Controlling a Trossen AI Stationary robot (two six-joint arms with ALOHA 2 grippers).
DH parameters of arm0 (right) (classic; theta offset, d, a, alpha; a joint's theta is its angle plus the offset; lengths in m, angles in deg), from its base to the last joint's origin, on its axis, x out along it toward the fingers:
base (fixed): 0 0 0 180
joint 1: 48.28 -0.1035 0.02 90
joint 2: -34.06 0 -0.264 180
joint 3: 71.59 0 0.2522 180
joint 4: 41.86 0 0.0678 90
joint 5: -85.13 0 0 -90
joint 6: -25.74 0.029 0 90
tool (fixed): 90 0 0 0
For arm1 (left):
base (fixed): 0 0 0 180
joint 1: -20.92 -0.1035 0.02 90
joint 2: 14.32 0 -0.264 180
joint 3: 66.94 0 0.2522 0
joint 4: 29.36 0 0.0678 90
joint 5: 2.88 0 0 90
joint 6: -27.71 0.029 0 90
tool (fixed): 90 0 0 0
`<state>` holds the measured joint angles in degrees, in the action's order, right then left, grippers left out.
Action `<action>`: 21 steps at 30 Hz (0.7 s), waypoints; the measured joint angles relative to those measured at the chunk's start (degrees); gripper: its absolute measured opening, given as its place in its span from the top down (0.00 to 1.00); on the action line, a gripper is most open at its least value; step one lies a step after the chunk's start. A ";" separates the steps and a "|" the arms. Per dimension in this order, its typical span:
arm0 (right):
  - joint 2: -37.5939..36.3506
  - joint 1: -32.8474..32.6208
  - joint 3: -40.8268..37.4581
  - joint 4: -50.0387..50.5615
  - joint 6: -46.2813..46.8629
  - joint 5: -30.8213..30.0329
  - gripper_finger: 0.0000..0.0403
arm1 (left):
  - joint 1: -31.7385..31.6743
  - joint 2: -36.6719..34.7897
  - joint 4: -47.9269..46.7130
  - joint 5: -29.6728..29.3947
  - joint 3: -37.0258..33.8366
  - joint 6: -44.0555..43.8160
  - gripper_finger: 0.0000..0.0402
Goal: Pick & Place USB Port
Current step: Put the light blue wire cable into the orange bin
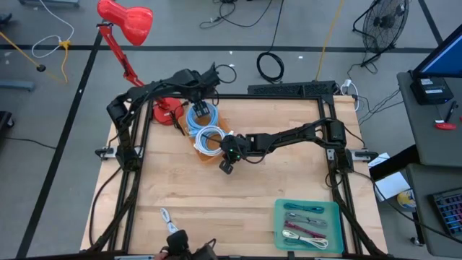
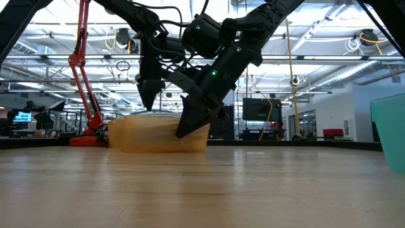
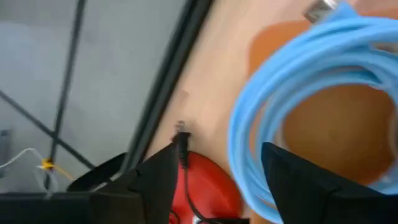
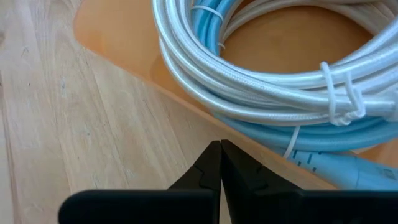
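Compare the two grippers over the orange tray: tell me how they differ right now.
The left gripper has its fingers spread apart, while the right gripper is shut, tips pressed together. The left one hangs at the far part of the orange tray, over the blue cable coil; the right one sits at the tray's near edge, beside the white cable coil. Neither holds anything.

A red desk lamp [image 1: 126, 25] stands on the table's [image 1: 238, 195] back edge, its round base [image 1: 164, 113] just beside the left gripper [image 1: 201, 108], on the side away from the right gripper [image 1: 227, 167]. Well apart from both grippers, at the near right corner, a teal tray [image 1: 278, 225] lies on the wood. On the floor beyond the table's far edge, past the left gripper, sits a black cable coil [image 1: 271, 66], with a floor fan [image 1: 382, 25] farther right.
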<state>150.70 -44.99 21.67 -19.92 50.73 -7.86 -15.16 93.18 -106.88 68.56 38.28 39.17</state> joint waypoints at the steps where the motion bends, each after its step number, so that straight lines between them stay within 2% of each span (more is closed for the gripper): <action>1: 0.00 0.00 0.00 0.01 0.00 0.01 1.00 | -0.01 0.01 -0.32 1.02 0.00 -0.01 0.44; 5: 0.00 0.00 0.00 0.01 0.01 0.01 1.00 | -0.01 0.20 -0.81 5.16 0.00 0.11 0.58; 8: 0.00 0.00 0.00 0.01 0.04 0.01 1.00 | 0.01 0.22 -0.79 5.80 0.00 0.24 0.70; 15: 0.00 -0.03 0.00 0.03 0.08 0.01 1.00 | -0.74 -0.93 2.39 -4.93 -0.04 0.24 0.97; 18: 0.00 -0.04 0.00 0.03 0.74 0.01 1.00 | -3.26 -1.95 5.70 -3.62 0.02 -1.20 0.99; 21: 0.00 -0.07 0.00 -0.05 0.93 0.01 1.00 | -6.54 -0.78 6.19 3.05 -0.07 -2.64 0.99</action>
<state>150.70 -45.06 21.67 -19.97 51.67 -7.85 -21.70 92.40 -100.69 71.61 38.21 36.53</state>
